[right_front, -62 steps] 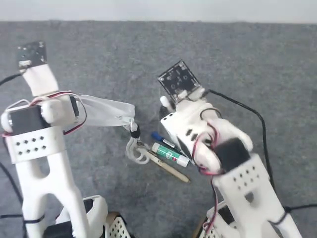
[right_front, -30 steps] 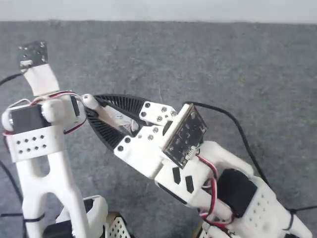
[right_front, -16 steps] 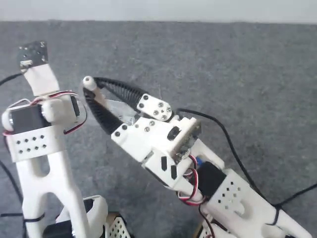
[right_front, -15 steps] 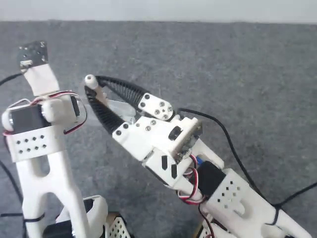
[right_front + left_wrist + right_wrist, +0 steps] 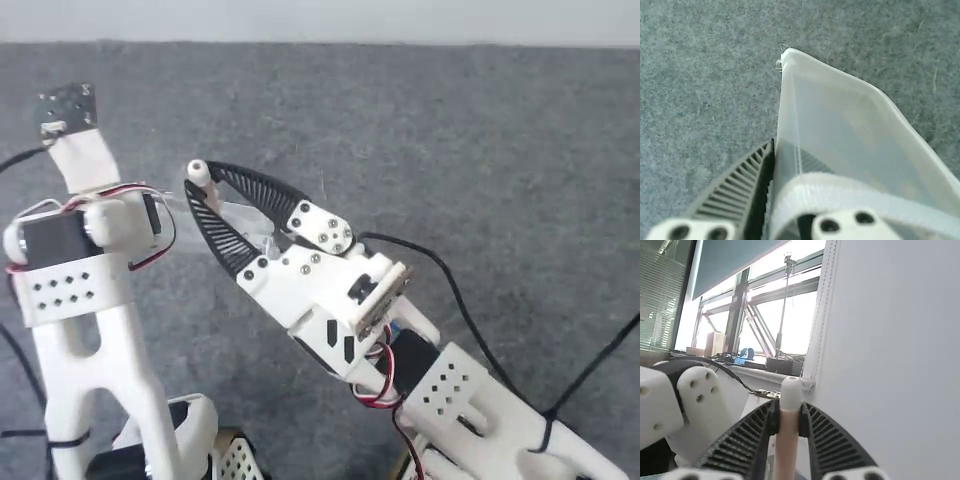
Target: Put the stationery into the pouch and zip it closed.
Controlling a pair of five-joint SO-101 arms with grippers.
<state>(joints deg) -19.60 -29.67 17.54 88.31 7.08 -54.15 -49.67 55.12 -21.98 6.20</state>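
The grey felt-covered table (image 5: pixel 470 130) spreads beneath both arms; the left arm (image 5: pixel 75 290) stands at the table's left side, the right arm (image 5: pixel 330 300) stretches across from the lower right toward it; the translucent pouch (image 5: pixel 840 125) hangs pinched in the left gripper (image 5: pixel 785 160), lifted off the table; the right gripper (image 5: pixel 789 415) is clamped on a tan stick (image 5: pixel 788 440) with a white tip, raised beside the pouch (image 5: pixel 238 215); whether the tip is inside the pouch cannot be told.

pouch (image 5: pixel 840 130) translucent white | pen (image 5: pixel 787 440) beige | fingers (image 5: pixel 258 186) black ribbed | mat (image 5: pixel 450 130) grey
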